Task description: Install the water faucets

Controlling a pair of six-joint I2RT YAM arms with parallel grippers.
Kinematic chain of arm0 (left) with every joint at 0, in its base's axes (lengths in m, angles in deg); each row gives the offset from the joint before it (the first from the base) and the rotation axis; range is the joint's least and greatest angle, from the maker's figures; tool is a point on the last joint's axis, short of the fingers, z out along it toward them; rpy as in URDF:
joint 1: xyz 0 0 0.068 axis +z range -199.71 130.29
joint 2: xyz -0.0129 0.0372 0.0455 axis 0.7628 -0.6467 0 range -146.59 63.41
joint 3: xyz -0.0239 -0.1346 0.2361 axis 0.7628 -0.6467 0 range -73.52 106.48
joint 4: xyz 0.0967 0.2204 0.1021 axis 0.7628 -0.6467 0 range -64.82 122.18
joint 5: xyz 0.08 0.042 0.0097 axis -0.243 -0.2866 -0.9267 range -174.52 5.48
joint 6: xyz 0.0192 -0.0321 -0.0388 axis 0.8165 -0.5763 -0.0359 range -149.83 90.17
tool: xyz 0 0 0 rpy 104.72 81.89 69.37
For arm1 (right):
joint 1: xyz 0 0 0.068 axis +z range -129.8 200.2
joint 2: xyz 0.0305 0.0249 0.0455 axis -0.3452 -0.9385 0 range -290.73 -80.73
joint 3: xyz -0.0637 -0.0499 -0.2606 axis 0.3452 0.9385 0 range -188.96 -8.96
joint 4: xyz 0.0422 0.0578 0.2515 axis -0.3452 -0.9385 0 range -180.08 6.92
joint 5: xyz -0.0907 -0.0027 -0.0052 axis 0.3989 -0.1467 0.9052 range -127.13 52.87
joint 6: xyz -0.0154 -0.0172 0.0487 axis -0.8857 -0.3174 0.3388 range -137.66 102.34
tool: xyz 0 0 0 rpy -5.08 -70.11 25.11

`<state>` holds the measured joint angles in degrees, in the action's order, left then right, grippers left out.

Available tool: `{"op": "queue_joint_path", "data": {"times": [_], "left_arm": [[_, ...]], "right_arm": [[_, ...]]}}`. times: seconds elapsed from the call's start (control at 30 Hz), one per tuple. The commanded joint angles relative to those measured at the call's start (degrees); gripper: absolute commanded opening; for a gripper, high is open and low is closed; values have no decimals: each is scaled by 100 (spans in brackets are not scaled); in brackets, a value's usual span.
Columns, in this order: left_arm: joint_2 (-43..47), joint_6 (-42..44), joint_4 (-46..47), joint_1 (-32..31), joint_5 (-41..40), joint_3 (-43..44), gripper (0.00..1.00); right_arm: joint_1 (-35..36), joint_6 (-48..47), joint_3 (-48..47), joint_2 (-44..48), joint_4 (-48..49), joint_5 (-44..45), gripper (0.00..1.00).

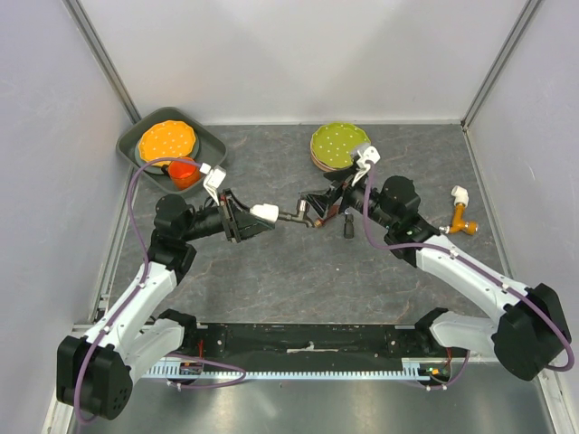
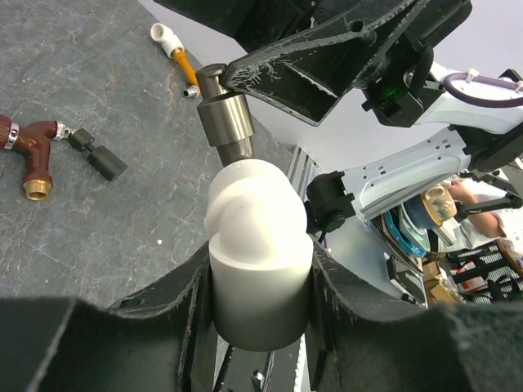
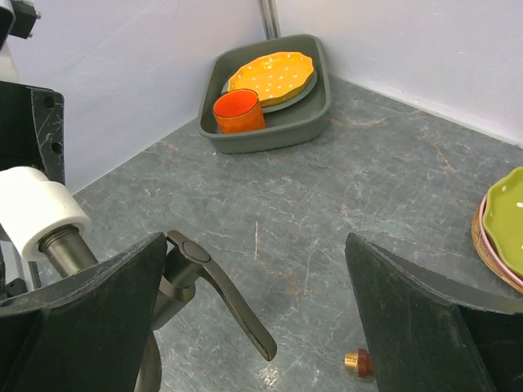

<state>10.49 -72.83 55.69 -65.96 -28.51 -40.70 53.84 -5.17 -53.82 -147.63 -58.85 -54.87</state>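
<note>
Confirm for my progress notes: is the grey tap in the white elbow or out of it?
In. The grey tap enters the white elbow stem first, with no gap showing. How deep it sits cannot be told.

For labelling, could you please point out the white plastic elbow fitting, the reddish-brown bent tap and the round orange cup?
white plastic elbow fitting (image 2: 257, 233): left wrist view, rounded bend.
reddish-brown bent tap (image 2: 34, 159): left wrist view, stem.
round orange cup (image 3: 239, 118): right wrist view, side wall.
</note>
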Motion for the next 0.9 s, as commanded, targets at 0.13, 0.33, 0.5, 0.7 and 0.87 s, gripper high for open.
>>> {"op": "queue_joint_path", "data": {"times": [0.13, 0.33, 0.5, 0.7, 0.87], "left_arm": [[169, -173, 813, -27, 191, 58, 2], [248, -323, 1191, -27, 191, -47, 2], [239, -367, 1244, -27, 121, -74, 2], [142, -138, 515, -18, -169, 76, 2], [90, -191, 340, -1, -292, 93, 2]], "right_arm": [[19, 254, -155, -368, -49, -405, 97], [45, 429, -154, -807, -190, -818, 96], [89, 325, -128, -852, -322, -846, 95], [89, -738, 47, 307, -577, 33, 96], [150, -1783, 539, 1204, -287, -404, 98]]}}
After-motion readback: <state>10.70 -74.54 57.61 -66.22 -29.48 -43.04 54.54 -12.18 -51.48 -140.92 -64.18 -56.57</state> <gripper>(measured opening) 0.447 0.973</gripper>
